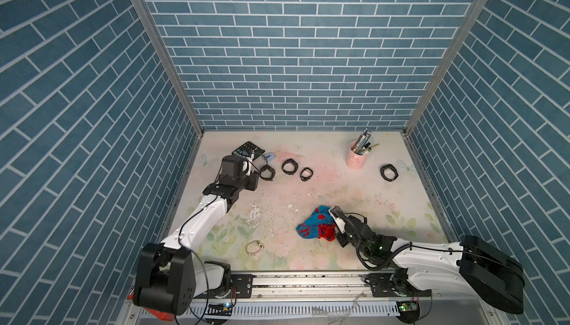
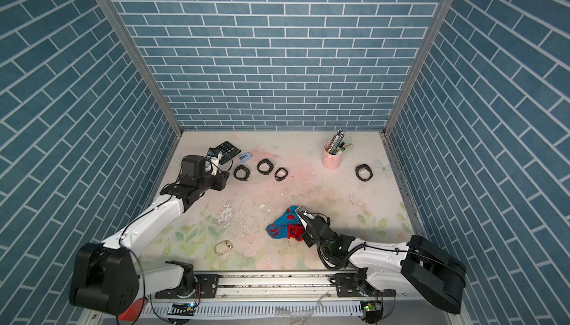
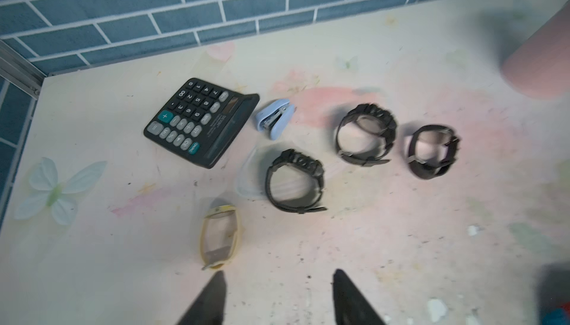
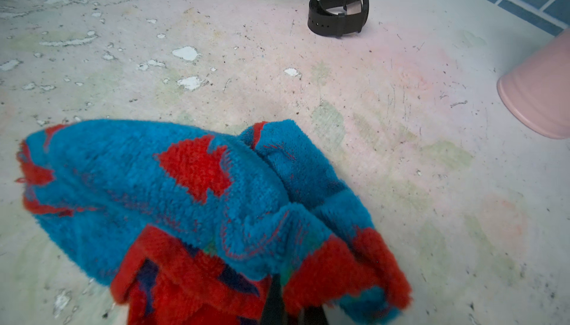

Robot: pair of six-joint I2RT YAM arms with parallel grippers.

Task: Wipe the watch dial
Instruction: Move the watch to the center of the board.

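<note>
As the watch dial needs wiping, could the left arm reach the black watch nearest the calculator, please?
Probably yes: the left end effector hangs open near that watch, only table between.

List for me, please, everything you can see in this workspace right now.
black watches: four, black, three in a row back left, one back right
gold or yellow watches: two, one front left, one back left by the left pincer
cloth: one, blue and red, front, right of centre
calculator: one, black, back left corner
stapler: one, light blue, beside the calculator
cup: one, pink, back right
pens: several, mixed colours, standing in the cup
table: one, pale floral, worn
left pincer: open, empty, back left
right pincer: shut on the cloth
</note>
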